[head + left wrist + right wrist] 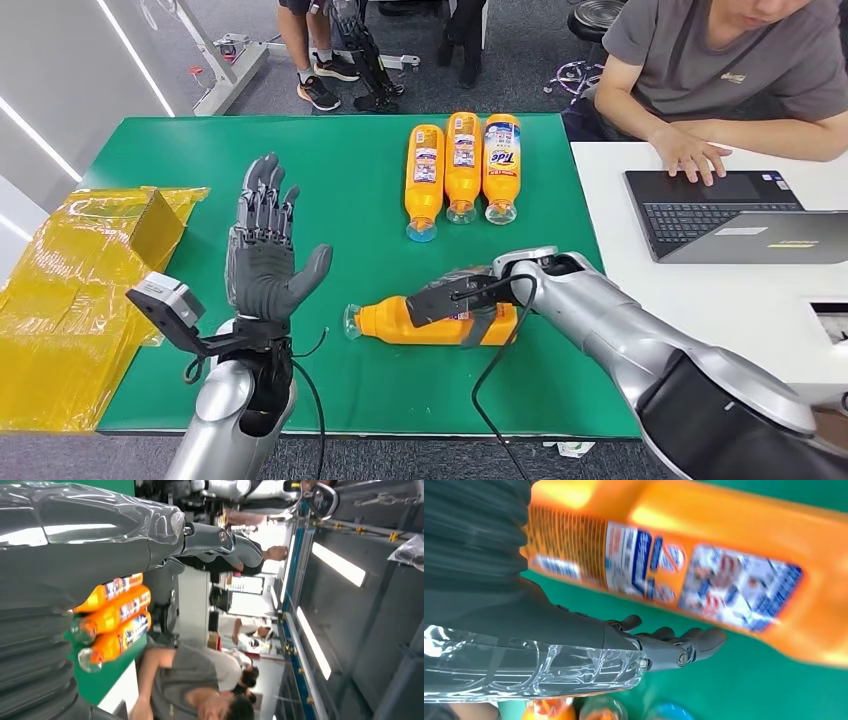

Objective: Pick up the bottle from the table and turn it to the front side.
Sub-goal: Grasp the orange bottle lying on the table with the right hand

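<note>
Orange bottle [425, 322] lies cap toward 9 o'clock; right hand [470, 300] is open beside it. Grip firmly mid-body before rotating. Left hand [265, 245] fingers spread, empty.

Bottle [430, 322]: glossy orange plastic, printed paper-like label, clear cap. Table [350, 170]: matt green, smooth covering. Right hand [462, 300]: dark matt plastic under clear glossy film; arm brushed silver metal. Left hand [265, 250]: grey matt plastic. Yellow wrapping [70, 300]: shiny, crinkled film.
</note>
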You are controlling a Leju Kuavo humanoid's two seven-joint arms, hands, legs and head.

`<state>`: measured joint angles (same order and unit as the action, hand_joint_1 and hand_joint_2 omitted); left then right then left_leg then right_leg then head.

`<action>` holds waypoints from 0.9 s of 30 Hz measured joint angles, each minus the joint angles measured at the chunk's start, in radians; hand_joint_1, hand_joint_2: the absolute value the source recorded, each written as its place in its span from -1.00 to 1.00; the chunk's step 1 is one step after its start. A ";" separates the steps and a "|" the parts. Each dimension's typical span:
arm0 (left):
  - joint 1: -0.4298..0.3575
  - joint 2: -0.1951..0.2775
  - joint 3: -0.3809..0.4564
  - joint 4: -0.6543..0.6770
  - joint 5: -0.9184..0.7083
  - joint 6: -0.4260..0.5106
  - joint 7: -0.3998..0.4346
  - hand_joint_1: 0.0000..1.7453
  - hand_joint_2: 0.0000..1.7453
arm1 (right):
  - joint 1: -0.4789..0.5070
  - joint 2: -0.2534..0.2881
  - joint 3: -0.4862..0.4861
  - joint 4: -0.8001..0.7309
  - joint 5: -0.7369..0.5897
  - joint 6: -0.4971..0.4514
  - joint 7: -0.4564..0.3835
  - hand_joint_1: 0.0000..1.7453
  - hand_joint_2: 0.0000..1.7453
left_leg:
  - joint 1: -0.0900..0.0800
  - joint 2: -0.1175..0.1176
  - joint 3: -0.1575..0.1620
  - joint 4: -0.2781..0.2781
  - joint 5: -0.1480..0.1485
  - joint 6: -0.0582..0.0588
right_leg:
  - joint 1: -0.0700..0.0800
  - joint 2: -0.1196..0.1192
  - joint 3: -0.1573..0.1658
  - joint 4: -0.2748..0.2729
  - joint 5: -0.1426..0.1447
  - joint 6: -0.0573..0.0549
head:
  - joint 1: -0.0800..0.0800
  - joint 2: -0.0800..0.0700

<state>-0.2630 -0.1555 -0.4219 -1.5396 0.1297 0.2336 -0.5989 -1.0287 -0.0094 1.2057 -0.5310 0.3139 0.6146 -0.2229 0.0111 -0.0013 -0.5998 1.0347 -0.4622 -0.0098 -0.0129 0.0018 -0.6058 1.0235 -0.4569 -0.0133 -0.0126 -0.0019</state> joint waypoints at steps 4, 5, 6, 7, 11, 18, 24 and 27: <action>-0.005 -0.001 0.000 0.000 0.016 -0.012 0.001 -1.00 1.00 | 0.012 -0.002 0.005 0.024 0.000 -0.010 0.017 -1.00 1.00 | 0.000 0.000 0.000 0.000 0.000 0.000 | 0.000 0.000 0.000 0.000 0.000 0.000 | 0.000 0.000; -0.006 -0.003 0.000 0.000 0.017 -0.012 0.001 -1.00 1.00 | 0.016 -0.003 0.006 0.029 0.001 -0.014 0.020 -1.00 1.00 | 0.000 0.000 0.000 0.000 0.000 0.000 | 0.000 0.000 0.000 0.000 0.000 0.000 | 0.000 0.000; -0.006 -0.004 0.000 0.000 0.018 -0.013 0.001 -1.00 1.00 | 0.020 -0.004 0.007 0.034 0.002 -0.018 0.021 -1.00 1.00 | 0.000 0.000 0.000 0.000 0.000 0.000 | 0.000 0.000 0.000 0.000 0.000 0.000 | 0.000 0.000; -0.006 -0.005 0.000 0.000 0.018 -0.013 0.001 -1.00 1.00 | 0.023 -0.005 0.008 0.039 0.003 -0.021 0.023 -1.00 1.00 | 0.000 0.000 0.000 0.000 0.000 0.000 | 0.000 0.000 0.000 0.000 0.000 0.000 | 0.000 0.000; -0.007 -0.005 0.000 0.000 0.020 -0.014 0.001 -1.00 1.00 | 0.030 -0.008 0.010 0.054 0.007 -0.038 0.028 -1.00 1.00 | 0.000 0.001 0.001 0.000 0.000 0.000 | 0.000 0.001 0.000 0.000 0.000 0.000 | 0.000 0.000; -0.009 -0.009 0.000 0.000 0.020 -0.016 0.001 -1.00 1.00 | 0.038 -0.008 0.012 0.066 0.044 -0.104 0.049 -0.69 1.00 | 0.000 0.001 0.001 0.000 0.000 0.000 | 0.000 0.001 0.000 0.000 0.000 0.000 | 0.000 0.000; -0.015 -0.014 0.001 0.001 0.022 -0.006 -0.003 -1.00 1.00 | 0.047 -0.008 0.015 0.068 0.108 -0.268 0.094 1.00 1.00 | 0.000 0.001 0.001 0.000 0.000 0.000 | 0.000 0.001 0.000 0.000 0.000 0.000 | 0.000 0.000; -0.015 -0.014 0.003 0.001 0.022 -0.001 -0.007 -1.00 1.00 | 0.056 -0.008 0.012 0.071 0.138 -0.356 0.107 1.00 1.00 | 0.000 0.001 0.001 0.000 0.000 0.000 | 0.000 0.001 0.000 0.000 0.000 0.000 | 0.000 0.000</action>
<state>-0.2780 -0.1694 -0.4192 -1.5389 0.1522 0.2324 -0.6055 -0.9729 -0.0179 1.2179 -0.4601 0.4516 0.2589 -0.1163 0.0112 0.0000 -0.5989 1.0348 -0.4619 -0.0094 -0.0129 0.0031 -0.6053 1.0236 -0.4565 -0.0130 -0.0126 -0.0019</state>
